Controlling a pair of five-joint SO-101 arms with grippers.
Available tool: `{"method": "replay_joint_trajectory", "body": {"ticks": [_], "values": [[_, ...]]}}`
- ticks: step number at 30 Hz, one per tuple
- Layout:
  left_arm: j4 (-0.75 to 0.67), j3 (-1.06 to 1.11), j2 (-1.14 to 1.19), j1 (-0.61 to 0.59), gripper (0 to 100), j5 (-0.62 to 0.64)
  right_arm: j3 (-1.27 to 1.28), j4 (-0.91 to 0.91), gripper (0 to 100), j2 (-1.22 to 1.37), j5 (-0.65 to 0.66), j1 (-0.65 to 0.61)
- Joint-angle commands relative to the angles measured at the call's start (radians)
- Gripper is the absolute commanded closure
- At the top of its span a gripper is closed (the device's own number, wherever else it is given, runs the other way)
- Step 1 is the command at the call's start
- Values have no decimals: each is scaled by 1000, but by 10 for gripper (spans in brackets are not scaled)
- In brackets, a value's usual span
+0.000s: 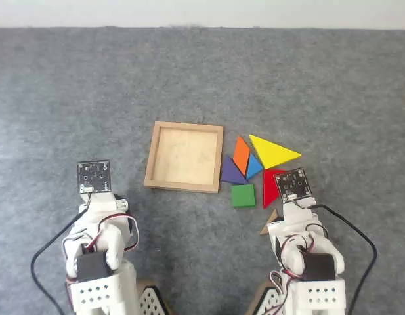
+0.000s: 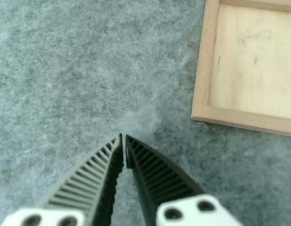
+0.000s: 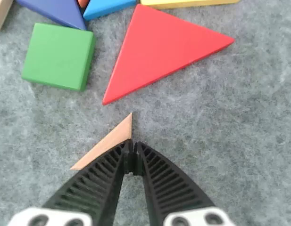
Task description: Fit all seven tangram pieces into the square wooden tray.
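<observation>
the tray lies flat in the middle of the grey bench, its wooden floor bare. all seven pieces lie outside it on the bench, clustered to its right.

the purple triangle sits against the tray's right rim, close to the near right corner. the orange piece stands just beyond it, tilted. the blue triangle is wedged in right of those two. the yellow triangle is the farthest right, pointing right. the green square lies just near of the purple one, a little off the tray's near right corner. the red triangle lies just right of the green square with a narrow strip of bench between them. the tan triangle is the nearest piece to me.

my right claw is pressed together and grips nothing. its tips sit over the right edge of the tan triangle, and one finger covers part of that piece.

my left claw is also pressed together, with only a sliver between the tips, and carries nothing. it points at bare bench just left of the tray's near left corner. i cannot tell whether it touches the bench.
</observation>
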Motion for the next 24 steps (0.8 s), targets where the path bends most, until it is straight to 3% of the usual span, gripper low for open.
{"method": "replay_joint_trajectory", "body": {"ticks": [1,24], "values": [[-8,-12,-17,3,987,-8,14,5,991,-21,6,10],[-8,-12,-17,9,987,-6,14,5,991,-21,6,8]]}}
